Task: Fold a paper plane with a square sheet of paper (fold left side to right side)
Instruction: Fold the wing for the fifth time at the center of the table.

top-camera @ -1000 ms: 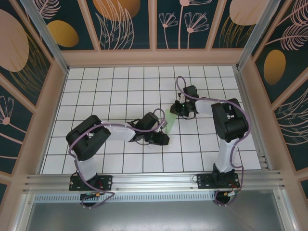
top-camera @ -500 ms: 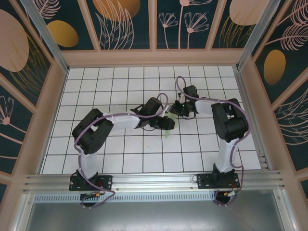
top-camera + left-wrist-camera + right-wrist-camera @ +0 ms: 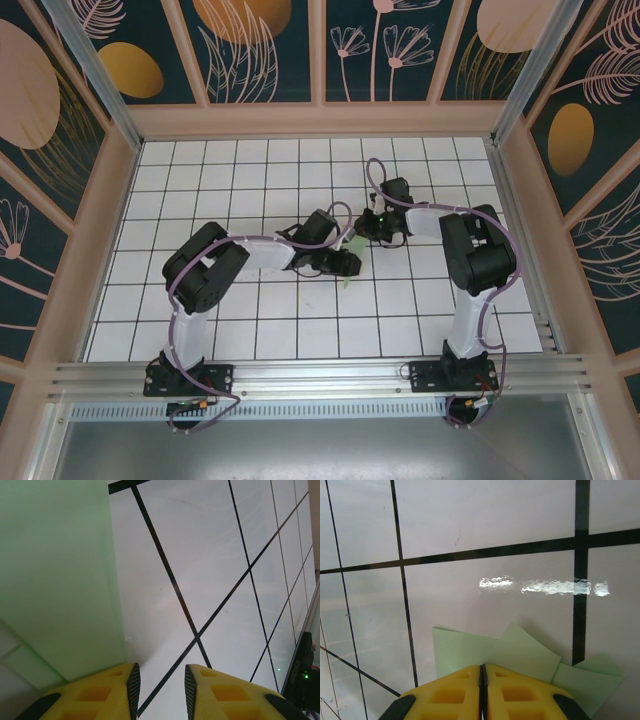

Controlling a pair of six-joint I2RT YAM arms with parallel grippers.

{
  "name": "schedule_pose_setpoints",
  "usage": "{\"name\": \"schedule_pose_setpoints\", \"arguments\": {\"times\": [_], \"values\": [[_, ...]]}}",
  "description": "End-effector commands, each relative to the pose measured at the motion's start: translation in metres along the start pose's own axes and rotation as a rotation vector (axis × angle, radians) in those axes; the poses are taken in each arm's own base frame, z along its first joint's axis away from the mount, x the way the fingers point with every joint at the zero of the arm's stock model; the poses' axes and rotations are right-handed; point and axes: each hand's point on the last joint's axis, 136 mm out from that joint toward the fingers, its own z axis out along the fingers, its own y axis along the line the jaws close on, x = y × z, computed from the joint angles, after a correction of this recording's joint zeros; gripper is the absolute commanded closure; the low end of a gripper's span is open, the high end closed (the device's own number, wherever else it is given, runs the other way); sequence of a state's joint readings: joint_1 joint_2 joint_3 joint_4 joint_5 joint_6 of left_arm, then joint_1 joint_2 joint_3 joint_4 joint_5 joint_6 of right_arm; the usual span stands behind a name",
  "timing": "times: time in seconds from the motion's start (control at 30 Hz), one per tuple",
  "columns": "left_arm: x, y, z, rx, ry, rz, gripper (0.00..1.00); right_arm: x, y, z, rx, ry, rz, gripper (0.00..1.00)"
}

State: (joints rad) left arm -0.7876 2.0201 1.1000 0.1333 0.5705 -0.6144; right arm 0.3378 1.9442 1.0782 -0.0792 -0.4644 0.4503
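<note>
Desk (image 3: pixel 200 200), white grid; square sheet of paper (image 3: pixel 55 580), mint-green, mid-desk, long edge running near-to-far; right pincer (image 3: pixel 482 669), at the sheet's far end, clamped on it; left pincer (image 3: pixel 160 674), on the sheet's left flank, narrowly parted, empty, sheet just outside one finger, likely needing a sideways shift

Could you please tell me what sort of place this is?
Probably an enclosed robot test booth: a white table with a black grid, walled in by dark panels painted with leaves, and a left arm and a right arm bolted to a metal rail at its near edge.
</note>
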Motion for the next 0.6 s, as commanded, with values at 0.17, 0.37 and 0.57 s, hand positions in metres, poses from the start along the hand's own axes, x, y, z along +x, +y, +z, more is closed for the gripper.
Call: {"name": "schedule_pose_setpoints", "arguments": {"times": [0.17,0.37,0.57], "values": [[0.081,0.020,0.005,-0.076,0.194,-0.058,0.66,0.018,-0.033,0.010,0.128,0.047,0.018,0.88],[0.103,0.022,0.000,-0.102,0.224,-0.074,0.66,0.018,-0.032,0.010,0.131,0.048,0.012,0.88],[0.091,0.004,-0.011,-0.069,0.169,-0.048,0.66,0.013,-0.023,0.006,0.099,0.031,-0.004,0.87]]}}
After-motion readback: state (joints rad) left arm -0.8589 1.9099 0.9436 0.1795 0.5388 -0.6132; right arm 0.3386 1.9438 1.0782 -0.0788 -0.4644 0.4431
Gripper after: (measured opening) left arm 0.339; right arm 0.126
